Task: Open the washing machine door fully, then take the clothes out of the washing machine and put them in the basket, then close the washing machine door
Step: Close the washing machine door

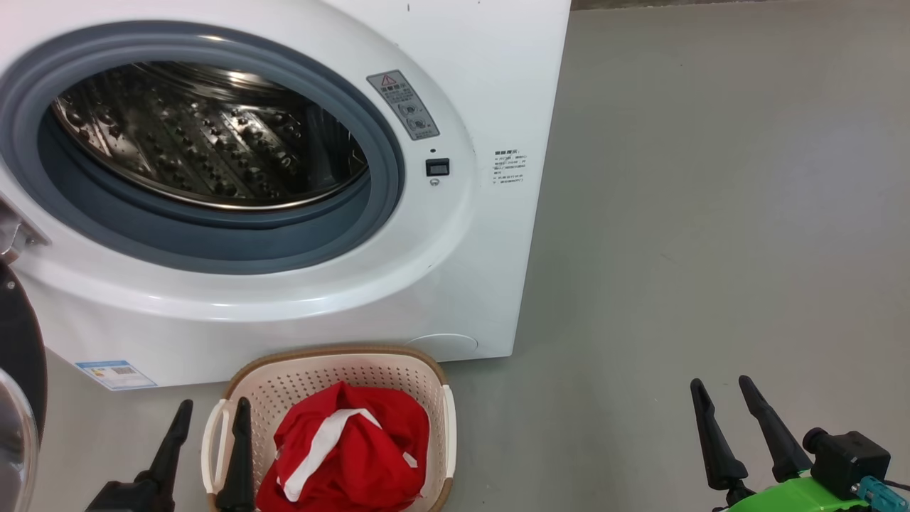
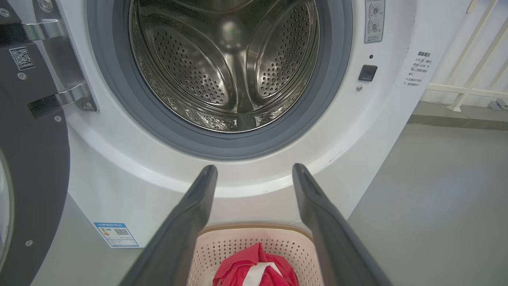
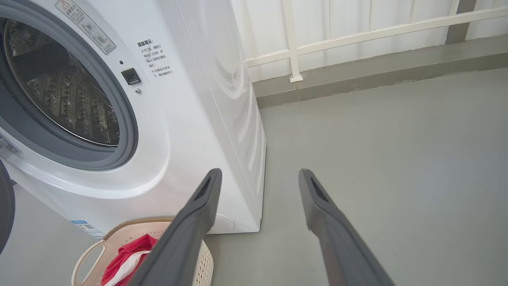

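Floor: a smooth matt grey floor point(image 1: 711, 213), even in tone with a few faint scuffs, carries everything here. In the right wrist view it ends at a low raised grey kerb point(image 3: 357, 75). A white slatted railing point(image 3: 291, 47) stands on the kerb, beyond the machine's side panel.

Machine: the big white front-loading washing machine point(image 1: 483, 85) stands on the floor. A grey rubber gasket ring point(image 1: 213, 245) surrounds its perforated steel drum point(image 1: 206, 135). A small black square latch socket point(image 1: 437, 167) sits to the right of the opening, with a grey warning label point(image 1: 403, 105) above it. A blue-edged sticker point(image 1: 115, 373) is low on the front, near the left corner.

Door: the round door with glossy black rim and clear glass bowl point(image 1: 18, 341) stands open at the machine's left on a metal hinge point(image 2: 71, 97), cut off by the frame edge.

Basket: the small cream-white perforated plastic basket with brown woven-look rim point(image 1: 313, 355) sits on the floor just before the machine's base, below the opening. Bright red fabric clothes with white stripes point(image 1: 355, 441) lie heaped inside it.

Left tool point(image 1: 215, 405): fingers spread wide, holding nothing, at the basket's left side. One finger overlaps the basket's left handle in the head view; contact cannot be told.

Right tool point(image 1: 719, 382): fingers wide apart, holding nothing, over bare floor well right of the basket, with a green housing point(image 1: 796, 498) at its base.
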You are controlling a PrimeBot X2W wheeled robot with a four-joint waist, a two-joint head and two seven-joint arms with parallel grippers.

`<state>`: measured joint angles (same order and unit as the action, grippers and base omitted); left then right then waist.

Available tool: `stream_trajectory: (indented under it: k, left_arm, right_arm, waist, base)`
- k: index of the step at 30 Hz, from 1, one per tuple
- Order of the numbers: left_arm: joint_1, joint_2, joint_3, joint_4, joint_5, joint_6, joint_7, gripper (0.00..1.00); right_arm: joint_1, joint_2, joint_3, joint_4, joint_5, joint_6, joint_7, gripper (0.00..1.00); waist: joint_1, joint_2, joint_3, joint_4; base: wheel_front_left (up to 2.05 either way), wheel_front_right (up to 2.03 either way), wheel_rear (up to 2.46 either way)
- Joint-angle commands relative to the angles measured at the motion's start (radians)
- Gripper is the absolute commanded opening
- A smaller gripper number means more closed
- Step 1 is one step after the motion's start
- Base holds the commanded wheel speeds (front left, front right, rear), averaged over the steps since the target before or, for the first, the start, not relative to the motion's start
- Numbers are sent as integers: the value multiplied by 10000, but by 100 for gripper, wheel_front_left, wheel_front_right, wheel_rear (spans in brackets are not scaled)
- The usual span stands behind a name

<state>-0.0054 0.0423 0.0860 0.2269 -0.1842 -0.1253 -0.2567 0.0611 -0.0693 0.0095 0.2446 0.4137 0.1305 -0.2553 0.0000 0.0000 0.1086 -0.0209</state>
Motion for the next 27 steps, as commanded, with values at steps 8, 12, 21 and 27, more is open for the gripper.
stream_trajectory:
  k: [8,12,21,27]
  left_arm:
    - [-281,80,234,-211,-25,-54,-51,100]
    - [-303,80,225,-231,-27,-54,-51,100]
    - [-332,80,191,-323,-102,-54,-51,100]
    - [-331,80,159,-341,-99,-54,-51,100]
  right_arm:
    - [-187,-138,173,-249,-40,2,-65,100]
    - [-186,-129,155,-259,-45,2,-65,100]
    - [-221,-128,161,-270,-43,2,-65,100]
    - [-224,-132,158,-271,-56,2,-65,100]
  waist:
    - [0,0,-1,2]
    - [0,0,23,26]
    - [0,0,95,85]
    - [0,0,93,107]
  base:
    - [-59,59,0]
    - [-118,118,0]
    - [-115,114,1]
    - [-48,48,0]
